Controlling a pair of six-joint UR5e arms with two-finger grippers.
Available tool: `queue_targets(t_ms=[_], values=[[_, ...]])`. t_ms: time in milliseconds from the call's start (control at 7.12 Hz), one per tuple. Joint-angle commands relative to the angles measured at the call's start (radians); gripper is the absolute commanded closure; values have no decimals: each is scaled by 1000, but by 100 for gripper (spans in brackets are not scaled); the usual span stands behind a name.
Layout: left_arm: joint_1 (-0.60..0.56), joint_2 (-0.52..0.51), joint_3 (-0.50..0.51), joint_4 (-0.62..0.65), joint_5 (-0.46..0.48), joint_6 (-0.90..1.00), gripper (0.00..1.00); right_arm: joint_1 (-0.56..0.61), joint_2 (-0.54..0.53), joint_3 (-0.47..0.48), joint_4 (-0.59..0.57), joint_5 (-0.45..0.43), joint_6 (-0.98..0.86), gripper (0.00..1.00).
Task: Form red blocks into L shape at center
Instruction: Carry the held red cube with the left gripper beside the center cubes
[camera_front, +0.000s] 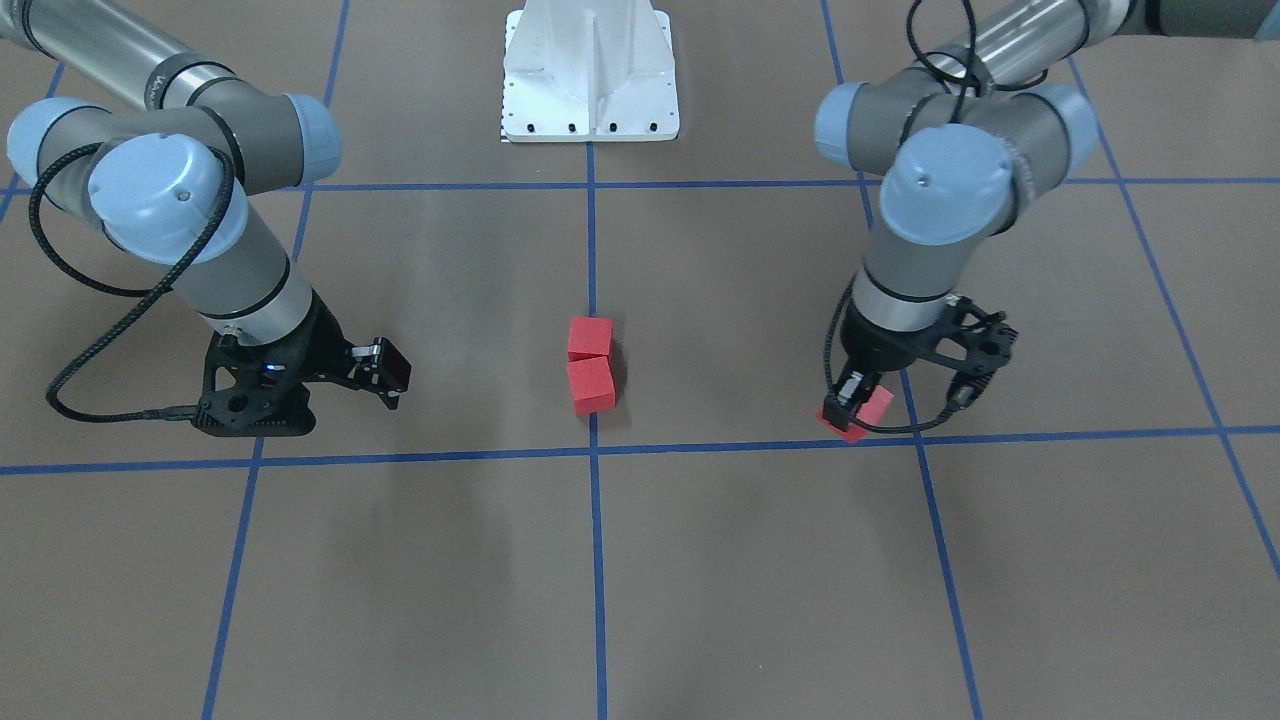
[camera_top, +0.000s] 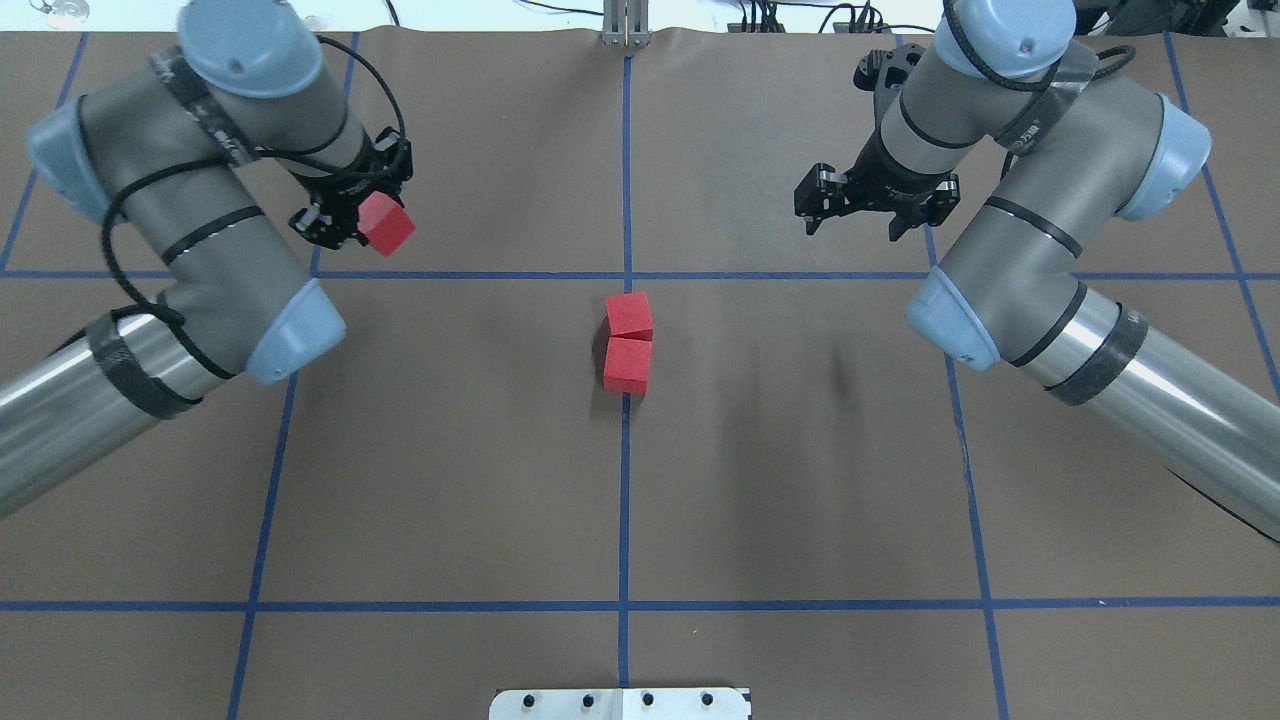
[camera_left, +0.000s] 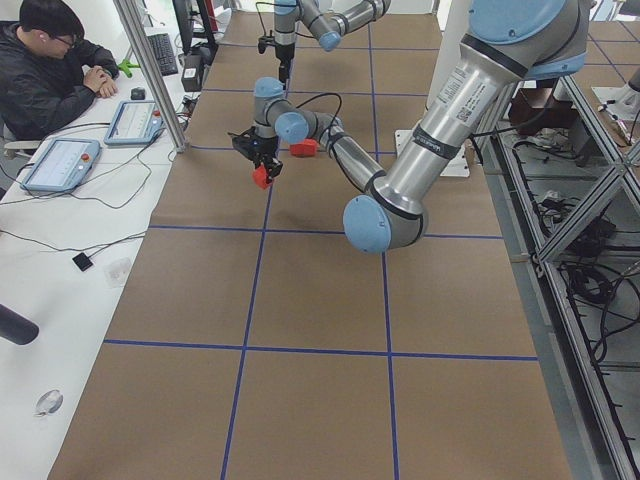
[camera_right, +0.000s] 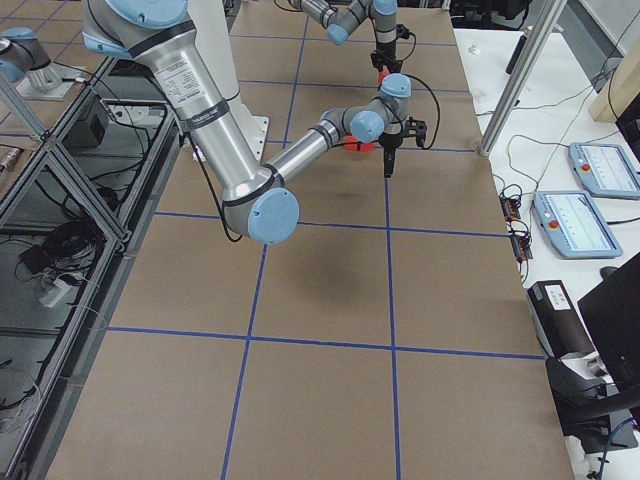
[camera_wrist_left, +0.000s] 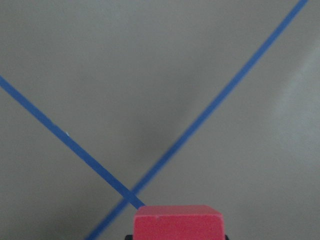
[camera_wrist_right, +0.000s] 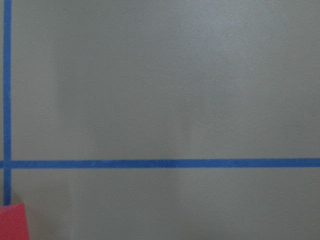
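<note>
Two red blocks (camera_top: 629, 315) (camera_top: 627, 365) lie touching in a row on the vertical blue tape line at the center (camera_front: 540, 400); they also show in the front view (camera_front: 590, 339) (camera_front: 591, 386). My left gripper (camera_top: 370, 220) (camera_front: 852, 405) is shut on the third red block (camera_top: 392, 228) (camera_front: 878, 403) (camera_wrist_left: 177, 222), far to the left of the pair, over a tape crossing. My right gripper (camera_top: 855, 215) (camera_front: 395, 385) is open and empty, far to the right of the pair. A red block corner (camera_wrist_right: 10, 222) shows at the right wrist view's bottom left edge.
The white robot base plate (camera_front: 590, 70) (camera_top: 620, 703) sits on the robot's side of the mat. Blue tape lines divide the brown mat into squares. An operator (camera_left: 50, 70) sits at a side table with tablets (camera_left: 130, 120).
</note>
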Motion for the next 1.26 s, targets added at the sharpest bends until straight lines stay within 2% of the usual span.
queue_targets(t_ms=[0,421,1123], values=[[98,-145,143,35,20,-311,100,8,-25,3,31,1,-2,1],[158,-311,303,87,29,-462,100,11,-26,3,31,3,-3,1],[213,-327,362,81,75,-555,100,13,-26,-2,31,0,-13,1]])
